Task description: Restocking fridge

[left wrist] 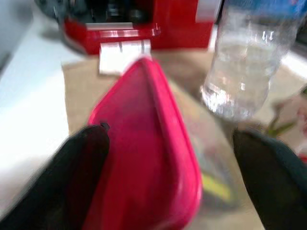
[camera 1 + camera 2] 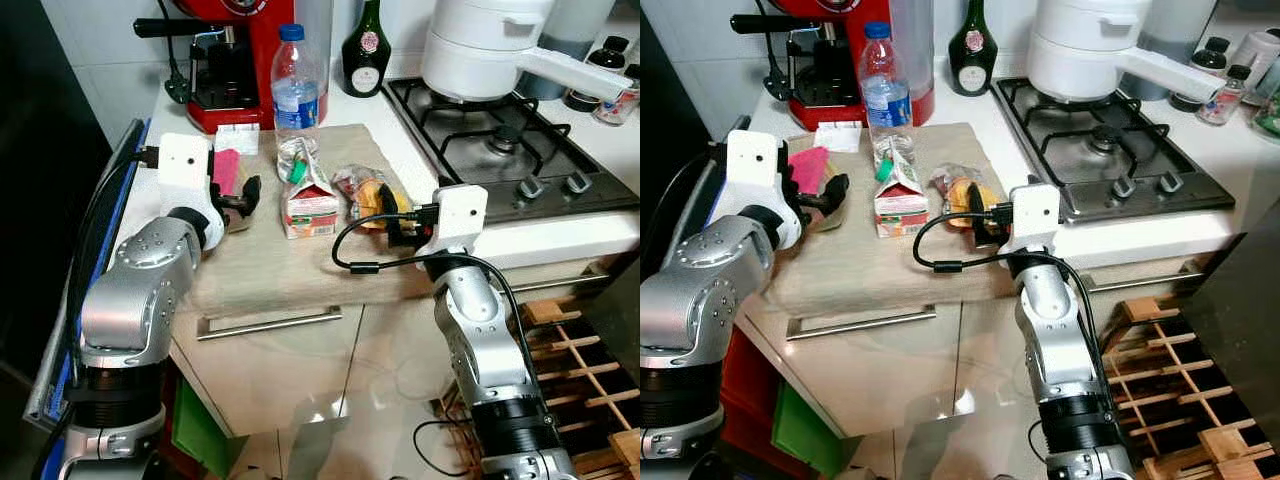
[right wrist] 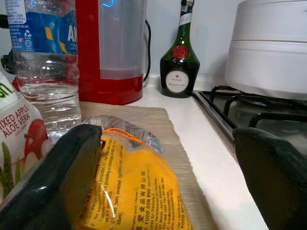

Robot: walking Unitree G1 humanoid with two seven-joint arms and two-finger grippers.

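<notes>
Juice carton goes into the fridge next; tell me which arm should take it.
Both are free. The left gripper straddles the pink container and the right gripper the yellow packet; the juice carton stands between. Probably right, being slightly nearer.

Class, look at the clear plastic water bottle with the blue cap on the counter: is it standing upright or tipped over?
Upright. The clear plastic water bottle stands on its base on the beige mat, blue cap at the top, behind the juice carton.

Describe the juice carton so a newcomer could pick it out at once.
Start at the red coffee machine at the back of the counter; a beige mat lies in front of it. The juice carton stands mid-mat, just in front of the clear water bottle, with the yellow snack bag on its stove side. It alone is a box, printed red and green, with a green cap on top.
</notes>
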